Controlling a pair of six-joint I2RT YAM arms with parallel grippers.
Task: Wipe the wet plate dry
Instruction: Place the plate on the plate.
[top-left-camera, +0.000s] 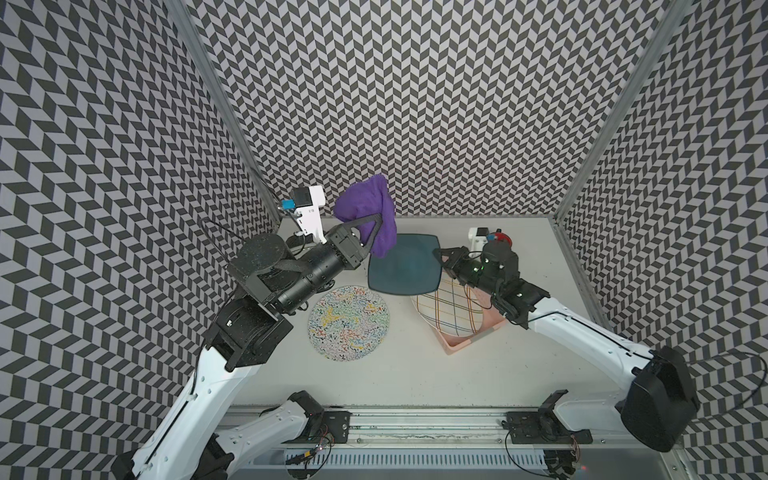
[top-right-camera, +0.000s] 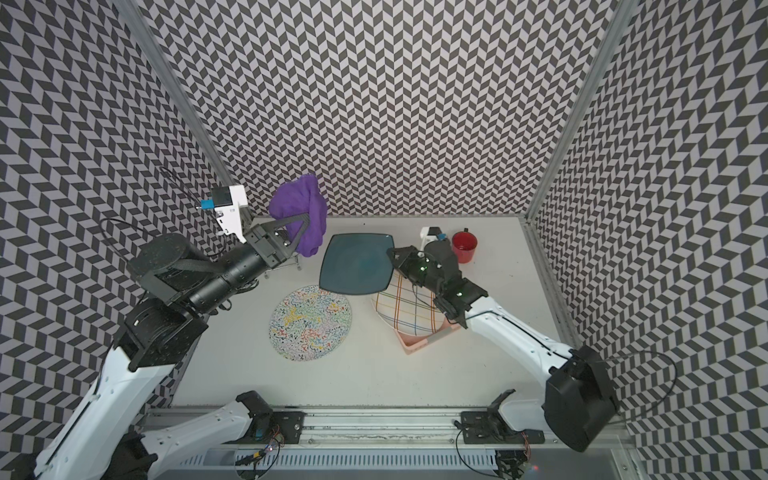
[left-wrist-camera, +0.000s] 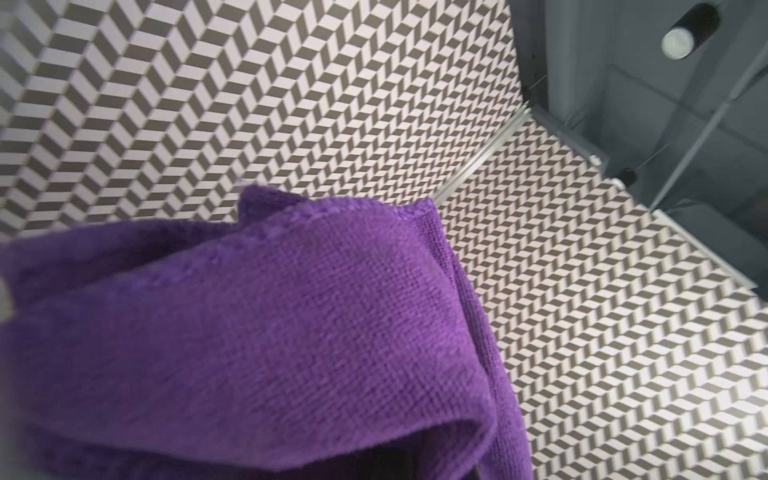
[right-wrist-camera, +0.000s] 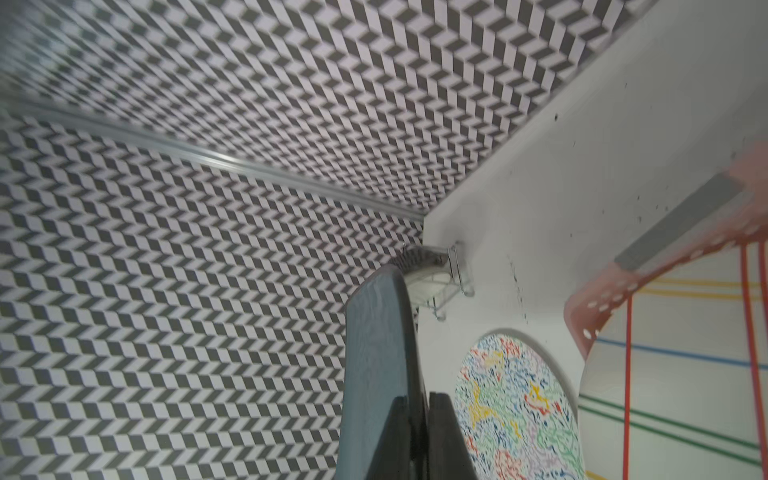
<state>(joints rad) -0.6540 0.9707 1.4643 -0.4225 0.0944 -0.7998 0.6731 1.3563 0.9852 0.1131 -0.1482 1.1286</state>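
Cloth (top-left-camera: 365, 212) hangs bunched in my left gripper (top-left-camera: 376, 220), whose jaws are clamped on it, raised just beside the dark square plate (top-left-camera: 402, 266). My right gripper (top-left-camera: 440, 255) pinches that plate's edge and holds it lifted above the white table (top-left-camera: 415, 374). I judge the wiping is over: next I must lower the plate and let go. A squiggle-patterned plate (top-left-camera: 348, 323), striped plate (top-left-camera: 451, 309) in a pink rack (top-left-camera: 457, 347) and red cup (top-right-camera: 464, 246) crowd nearby; chevron walls (top-left-camera: 415, 104) enclose us.

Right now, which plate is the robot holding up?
The dark teal square plate. The right gripper pinches its edge; the squiggly round plate lies on the table, the striped plate in the pink rack.
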